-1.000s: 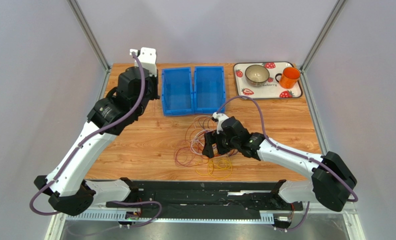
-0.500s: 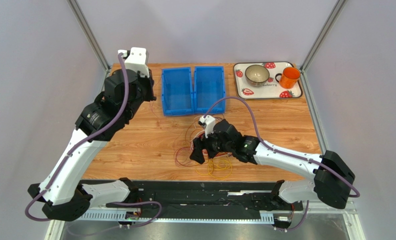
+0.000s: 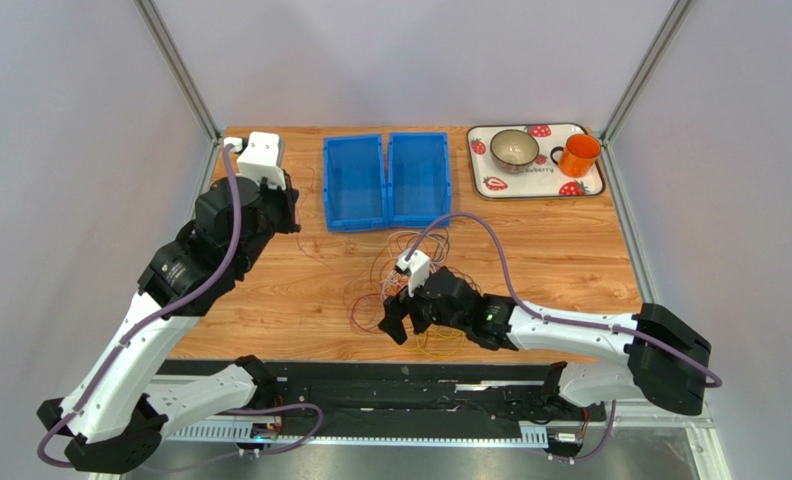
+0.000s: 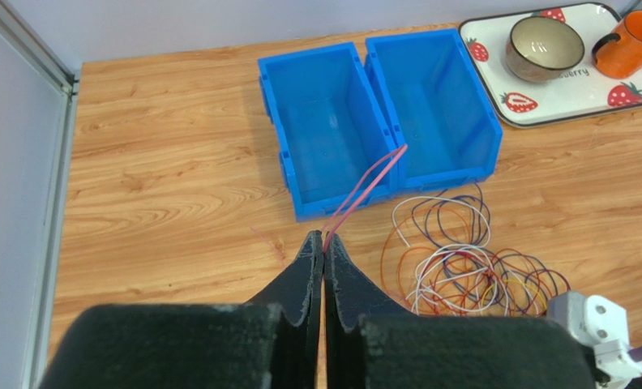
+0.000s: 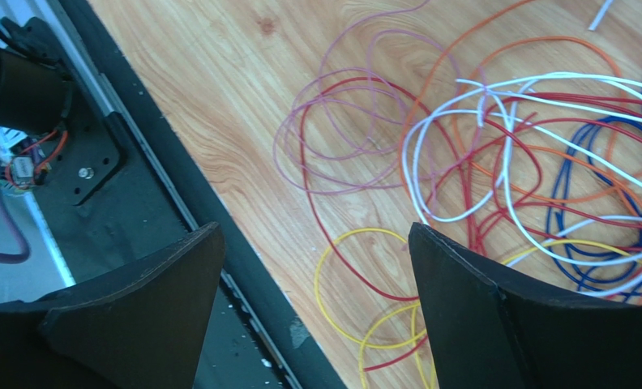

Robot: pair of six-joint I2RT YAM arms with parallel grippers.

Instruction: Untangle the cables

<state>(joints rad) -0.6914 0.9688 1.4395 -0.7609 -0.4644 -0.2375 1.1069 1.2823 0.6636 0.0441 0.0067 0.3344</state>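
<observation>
Left jaws: closed; the left gripper (image 4: 323, 241) pinched a thin pink-red cable (image 4: 366, 185) between its fingertips.
Right jaws: wide apart, holding nothing; the right gripper (image 5: 314, 233) pointed down at the table (image 3: 300, 290).
Landmark: a pair of blue bins (image 3: 386, 182) stood side by side at the far middle of the table, both open-topped.
Left gripper position: to the left of the blue bins and slightly nearer the arm bases, raised above the wood.
Held cable: stuck out past the closed fingertips as a short doubled loop in the air, to the left of the blue bins; the rest hung slack.
Cables: the remaining cables (image 3: 402, 258) lay in loose overlapping loops on the wood just in front of the blue bins, toward the right-hand bin; white, dark red, orange, yellow, blue-purple and pale pink strands crossed one another.
Right gripper position: on the near side of the pile from the blue bins, over its near edge; yellow and red loops lay between the two fingers in the wrist view.
Contact, right fingers: could not be determined.
Other items: to the right of the blue bins sat a strawberry-print tray (image 3: 542, 191) carrying a bowl (image 3: 514, 149) and an orange mug (image 3: 578, 155).
</observation>
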